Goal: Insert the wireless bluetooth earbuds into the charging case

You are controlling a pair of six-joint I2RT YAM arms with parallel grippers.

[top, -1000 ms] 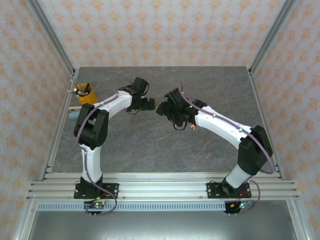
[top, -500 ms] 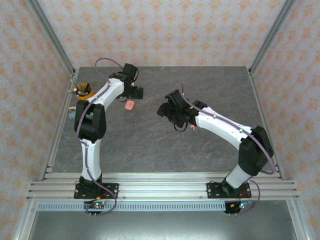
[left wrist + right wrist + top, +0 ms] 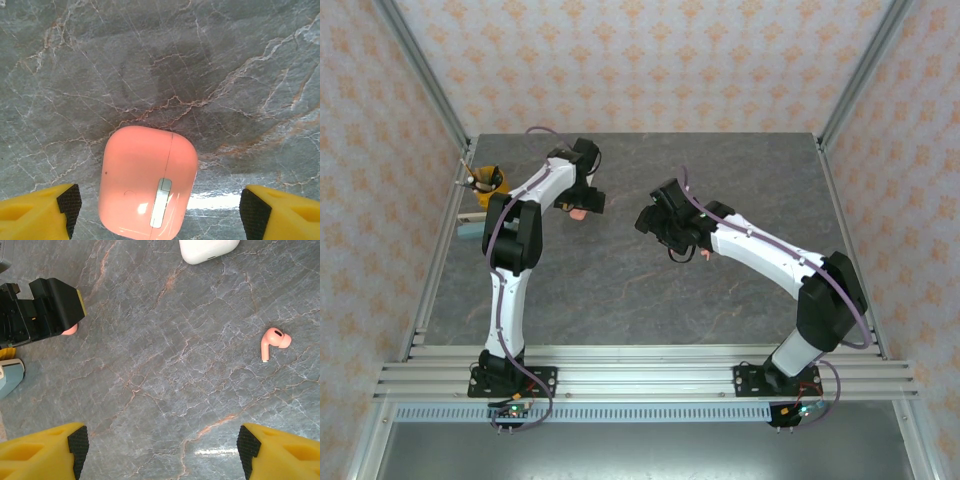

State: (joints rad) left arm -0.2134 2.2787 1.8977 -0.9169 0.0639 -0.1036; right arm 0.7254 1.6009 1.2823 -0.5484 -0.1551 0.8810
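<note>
Left jaws stand released astride the coral-pink case [image 3: 148, 182] on the bench [image 3: 225, 75] — poised to clasp it, I judge; right jaws, released too, hover empty; a pink earbud [image 3: 274, 341] lies centre-right — white case [image 3: 207, 249] at top edge.

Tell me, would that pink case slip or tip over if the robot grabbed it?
The pink case looks glossy, with a bright glint, so it may be slippery. Its rounded edges could let it squirm out of a pinch. It lies flat on the table, so pushed it would probably slide rather than tip.
</note>
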